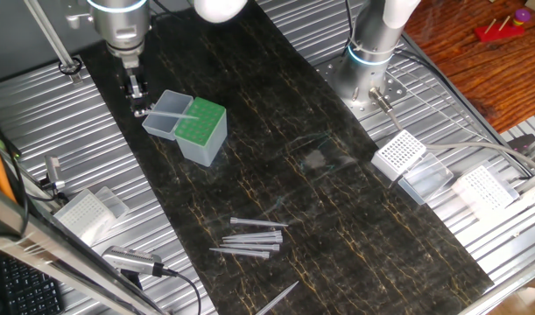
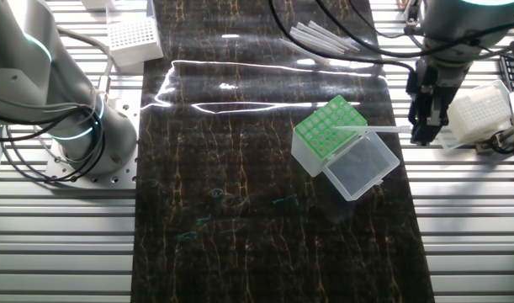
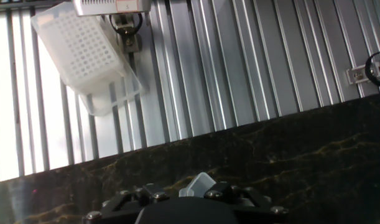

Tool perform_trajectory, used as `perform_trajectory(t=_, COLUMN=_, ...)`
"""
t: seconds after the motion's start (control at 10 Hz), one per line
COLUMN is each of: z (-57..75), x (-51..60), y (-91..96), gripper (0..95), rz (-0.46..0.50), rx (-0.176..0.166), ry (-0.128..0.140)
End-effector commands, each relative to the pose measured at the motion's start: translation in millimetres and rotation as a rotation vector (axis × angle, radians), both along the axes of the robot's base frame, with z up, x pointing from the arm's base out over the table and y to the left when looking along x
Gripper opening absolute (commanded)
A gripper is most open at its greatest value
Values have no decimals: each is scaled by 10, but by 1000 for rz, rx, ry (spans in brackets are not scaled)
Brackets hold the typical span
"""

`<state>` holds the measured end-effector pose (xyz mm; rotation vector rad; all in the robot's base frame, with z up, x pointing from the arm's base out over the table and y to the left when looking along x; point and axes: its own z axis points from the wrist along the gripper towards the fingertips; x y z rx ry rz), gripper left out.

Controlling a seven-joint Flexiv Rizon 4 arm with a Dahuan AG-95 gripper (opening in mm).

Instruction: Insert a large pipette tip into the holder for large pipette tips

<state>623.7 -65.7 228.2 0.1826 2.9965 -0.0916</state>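
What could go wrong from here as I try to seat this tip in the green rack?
1. The large pipette tip lies almost flat across the holder, not upright over a hole, so it may skid off the green top.
2. The open lid sits on the side nearest the gripper, so the fingers could knock it and shift the holder.
3. No view shows clearly whether the tip is gripped, so it might drop.

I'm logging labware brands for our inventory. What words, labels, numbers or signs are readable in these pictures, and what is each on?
None can be read.
Green-topped holder: no label visible.
White-grid racks: only plain grids of holes show.
Pipette tips: no markings visible.
Gripper: no readable marking.
Red item beyond the table: too small and blurred to tell.
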Motion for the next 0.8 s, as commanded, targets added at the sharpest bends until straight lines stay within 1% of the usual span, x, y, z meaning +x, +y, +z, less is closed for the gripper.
perform_trajectory(t=0.1, z=39, x=-41, y=-47, gripper=190, rz=6, rx=1, ry=27)
perform_trajectory(t=0.2, z=52, x=-60, y=-70, gripper=190, rz=8, rx=0, ry=34)
perform_trajectory(t=0.3, z=70, x=-87, y=-103, gripper=0, rz=11, rx=0, ry=40)
perform_trajectory(t=0.6, z=89, x=-134, y=-195, gripper=0, rz=36, rx=-2, ry=47)
perform_trajectory(t=0.8, z=59, x=-125, y=-274, gripper=0, rz=53, rx=-5, ry=48)
